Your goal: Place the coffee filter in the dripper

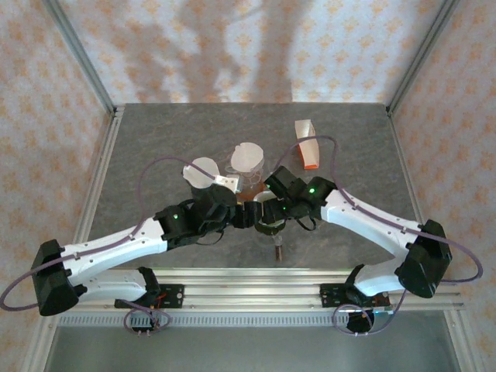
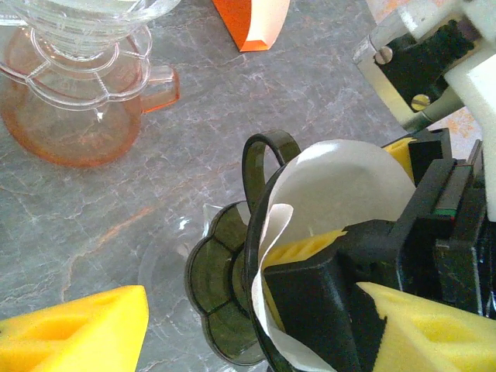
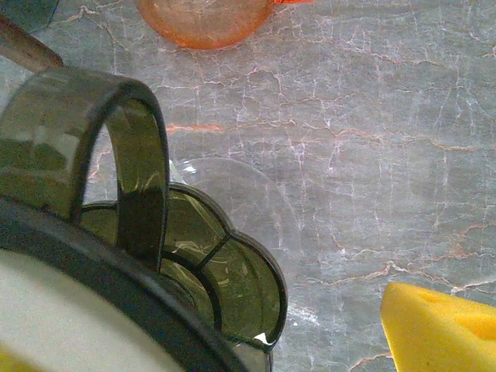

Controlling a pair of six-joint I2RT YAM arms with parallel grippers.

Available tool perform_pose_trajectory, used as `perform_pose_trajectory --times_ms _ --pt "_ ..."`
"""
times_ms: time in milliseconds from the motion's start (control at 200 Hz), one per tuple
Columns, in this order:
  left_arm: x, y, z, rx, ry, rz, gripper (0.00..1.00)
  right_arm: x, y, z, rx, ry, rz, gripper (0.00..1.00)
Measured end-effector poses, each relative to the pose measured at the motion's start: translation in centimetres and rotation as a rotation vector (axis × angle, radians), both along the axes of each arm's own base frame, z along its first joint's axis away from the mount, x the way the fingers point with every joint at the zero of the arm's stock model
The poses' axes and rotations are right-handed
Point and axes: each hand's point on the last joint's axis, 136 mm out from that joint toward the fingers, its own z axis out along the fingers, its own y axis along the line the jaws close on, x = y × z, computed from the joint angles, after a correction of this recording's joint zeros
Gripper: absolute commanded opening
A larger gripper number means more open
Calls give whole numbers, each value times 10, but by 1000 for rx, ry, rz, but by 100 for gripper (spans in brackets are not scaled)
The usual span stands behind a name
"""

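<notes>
The dark green dripper [image 2: 221, 287] stands on a clear glass server on the grey table between both arms, also seen close up [image 3: 232, 279] and from above [image 1: 269, 223]. The white coffee filter [image 2: 349, 186] sits inside it, its edge curling over the rim, and shows as a white patch [image 3: 62, 325] in the right wrist view. My left gripper [image 2: 256, 341] is open, held above and to the left of the dripper. My right gripper [image 3: 225, 341] is open too. Its outer finger [image 3: 442, 325] is apart from the dripper; the other is hidden inside the filter.
A clear dripper on an orange glass server [image 1: 248, 164] stands just behind, close to the green one [image 2: 77, 77]. A loose white filter [image 1: 206, 172] lies left of it. An orange-and-white filter pack [image 1: 306, 143] lies at the back right. A brown stick [image 1: 277, 249] lies near the front.
</notes>
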Motion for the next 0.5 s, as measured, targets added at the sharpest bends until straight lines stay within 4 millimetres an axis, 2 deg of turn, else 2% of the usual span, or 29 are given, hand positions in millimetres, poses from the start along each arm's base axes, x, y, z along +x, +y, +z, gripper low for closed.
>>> perform_pose_trajectory --times_ms 275,500 --pt "2 1 -3 11 -1 14 63 2 -3 -1 -5 -13 -11 86" --pt "4 2 -4 14 0 23 46 2 -4 -1 -5 -18 -13 86"
